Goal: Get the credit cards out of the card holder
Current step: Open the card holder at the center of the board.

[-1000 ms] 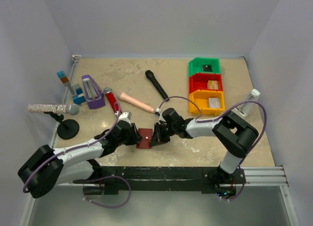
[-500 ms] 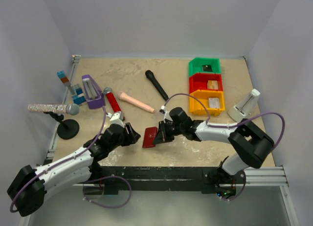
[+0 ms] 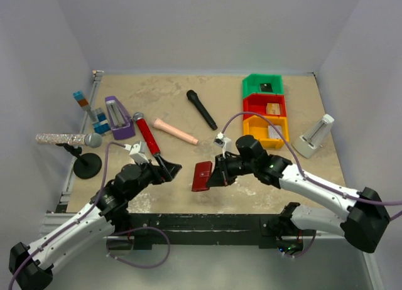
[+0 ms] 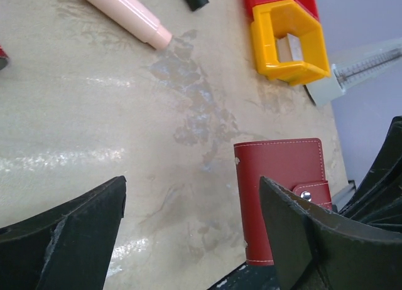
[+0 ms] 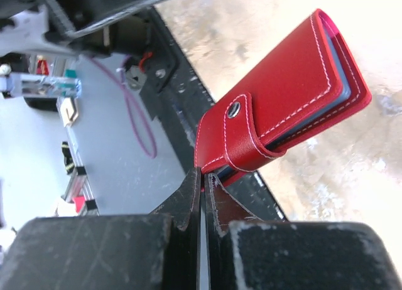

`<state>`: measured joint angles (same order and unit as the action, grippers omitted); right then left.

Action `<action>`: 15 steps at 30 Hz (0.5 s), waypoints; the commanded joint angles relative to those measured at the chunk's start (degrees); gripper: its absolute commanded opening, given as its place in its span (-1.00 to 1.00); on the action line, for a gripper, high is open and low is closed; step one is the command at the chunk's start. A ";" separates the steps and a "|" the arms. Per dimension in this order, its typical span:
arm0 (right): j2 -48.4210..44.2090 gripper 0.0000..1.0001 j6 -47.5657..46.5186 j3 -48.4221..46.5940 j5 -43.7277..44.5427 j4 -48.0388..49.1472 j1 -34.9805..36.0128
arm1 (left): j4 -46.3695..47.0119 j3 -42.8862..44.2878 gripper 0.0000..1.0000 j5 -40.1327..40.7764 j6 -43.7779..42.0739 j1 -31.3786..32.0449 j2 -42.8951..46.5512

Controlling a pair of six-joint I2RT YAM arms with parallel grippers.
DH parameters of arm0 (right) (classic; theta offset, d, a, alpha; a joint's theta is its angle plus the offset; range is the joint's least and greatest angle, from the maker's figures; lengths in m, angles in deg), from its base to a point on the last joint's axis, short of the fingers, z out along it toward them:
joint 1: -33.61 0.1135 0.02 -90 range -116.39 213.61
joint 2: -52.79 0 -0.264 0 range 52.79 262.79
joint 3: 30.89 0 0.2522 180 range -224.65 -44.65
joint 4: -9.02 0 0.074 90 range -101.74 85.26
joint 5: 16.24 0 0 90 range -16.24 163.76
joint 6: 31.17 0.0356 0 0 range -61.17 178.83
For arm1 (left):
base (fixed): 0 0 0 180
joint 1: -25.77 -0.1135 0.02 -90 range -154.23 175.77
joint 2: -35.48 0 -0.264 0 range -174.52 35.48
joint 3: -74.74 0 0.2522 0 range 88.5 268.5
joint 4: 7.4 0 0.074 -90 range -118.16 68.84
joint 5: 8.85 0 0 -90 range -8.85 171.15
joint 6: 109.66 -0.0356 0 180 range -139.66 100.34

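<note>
White-and-black, the right arm (image 3: 314, 186) and the left arm (image 3: 81, 218) flank the card holder (image 3: 202, 176). Off to the holder's far right stands a row of three bins (image 3: 247, 107), green, red and yellow. Each holds a small block-like object.

The right gripper (image 5: 202, 180), at the holder's right, is clamped tight on a thin edge of its cover and holds it tilted, probably to present it to the other arm. The left gripper (image 4: 191, 196), on the holder's left and apart from it, gapes wide with nothing in it. I judge it ready to work the snapped tab (image 5: 245, 142).

Whether cards sit in the grey-blue sleeves (image 5: 317, 113) cannot be told.

Pale lilac walls (image 3: 201, 26) enclose a mottled beige table (image 3: 151, 92), glossy enough to throw glare.
</note>
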<state>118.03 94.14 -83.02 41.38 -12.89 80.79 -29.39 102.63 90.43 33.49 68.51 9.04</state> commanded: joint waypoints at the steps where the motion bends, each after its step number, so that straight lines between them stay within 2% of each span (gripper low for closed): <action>1: -7.12 -1.00 -5.51 -5.04 -4.26 -8.63 -0.24 | 6.19 1.08 0.82 -7.24 -2.17 -0.47 1.39; 9: -14.34 -1.00 -6.39 -6.89 -6.99 -13.13 -0.25 | 29.82 -3.49 0.84 -21.83 1.17 -0.47 -4.40; 15: -15.22 -1.00 -5.43 -7.42 -7.26 -12.51 -0.24 | 43.28 -4.02 0.88 -28.34 3.80 -0.38 -10.65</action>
<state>103.88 89.18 -87.50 36.26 -25.74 80.79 -1.26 98.65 69.40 34.97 68.47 0.80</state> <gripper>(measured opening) 0.014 0.931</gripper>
